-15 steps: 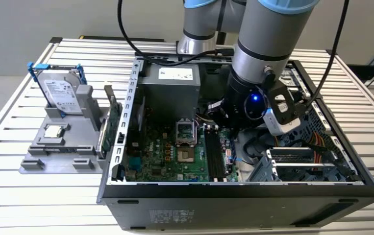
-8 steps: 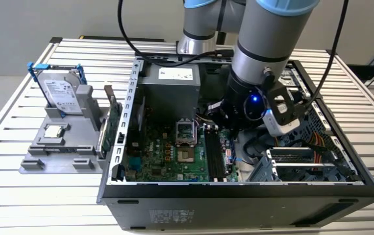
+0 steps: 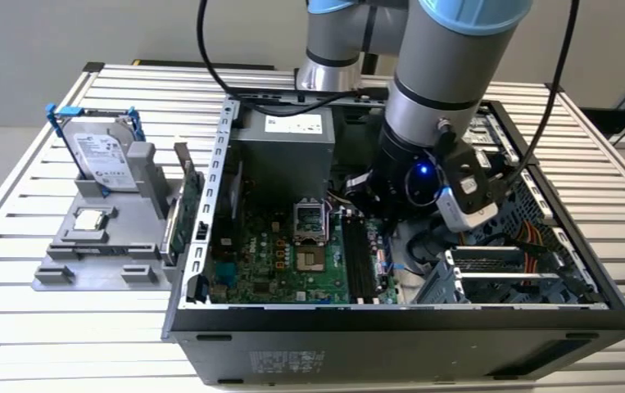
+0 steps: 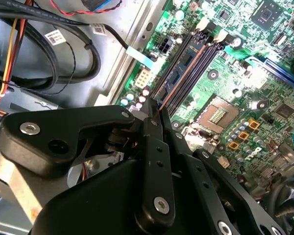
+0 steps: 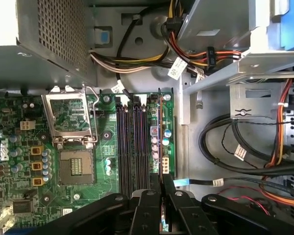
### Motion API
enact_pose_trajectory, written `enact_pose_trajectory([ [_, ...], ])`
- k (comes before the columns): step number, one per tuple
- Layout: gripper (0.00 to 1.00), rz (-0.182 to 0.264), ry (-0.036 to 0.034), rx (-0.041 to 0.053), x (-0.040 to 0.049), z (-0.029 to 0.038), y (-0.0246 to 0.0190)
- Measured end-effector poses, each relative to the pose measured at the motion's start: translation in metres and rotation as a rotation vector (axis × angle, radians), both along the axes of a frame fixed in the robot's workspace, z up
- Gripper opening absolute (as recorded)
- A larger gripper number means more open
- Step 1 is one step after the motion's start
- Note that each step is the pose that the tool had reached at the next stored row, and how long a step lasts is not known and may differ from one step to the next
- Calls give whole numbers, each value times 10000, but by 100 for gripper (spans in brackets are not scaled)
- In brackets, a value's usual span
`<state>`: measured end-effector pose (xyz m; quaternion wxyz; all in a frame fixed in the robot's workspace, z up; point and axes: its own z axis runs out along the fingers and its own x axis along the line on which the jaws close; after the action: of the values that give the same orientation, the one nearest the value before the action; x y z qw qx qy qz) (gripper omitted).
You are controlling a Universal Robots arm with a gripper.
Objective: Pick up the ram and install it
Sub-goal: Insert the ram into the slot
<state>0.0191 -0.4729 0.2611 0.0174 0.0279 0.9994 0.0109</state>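
Tool point(image 5: 161, 196): fingers closed on the ram point(image 5: 160, 142), edge-on over the motherboard's point(image 5: 88, 147) outermost slot.
Handling: light, stiff, fragile (grip flat faces only).

Exterior view overlooks the case point(image 3: 400, 315); both wrist views near its motherboard point(image 4: 264, 88)

We see the open computer case point(image 3: 400, 315) lying on the slatted table point(image 3: 618, 213), with the motherboard point(image 3: 279, 262) flat on its floor. From the motherboard, the power supply point(image 3: 285, 155) sits at twelve o'clock and the memory slots point(image 3: 358, 266) at three. Outside the case, at nine o'clock, a parts stand point(image 3: 99, 262) carries the hard drive point(image 3: 102, 155) upright. The arm point(image 3: 443, 90) reaches down into the case, its gripper point(image 5: 161, 188) over the slots, the ram point(image 5: 160, 137) edge-on among them.
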Motion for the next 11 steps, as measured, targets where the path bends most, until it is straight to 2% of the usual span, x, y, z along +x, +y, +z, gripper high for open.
enact_pose_trajectory([
  [6, 0, 34, 0, 1, -4, -47, -28],
  [11, 0, 60, 0, 1, -23, -75, -34],
])
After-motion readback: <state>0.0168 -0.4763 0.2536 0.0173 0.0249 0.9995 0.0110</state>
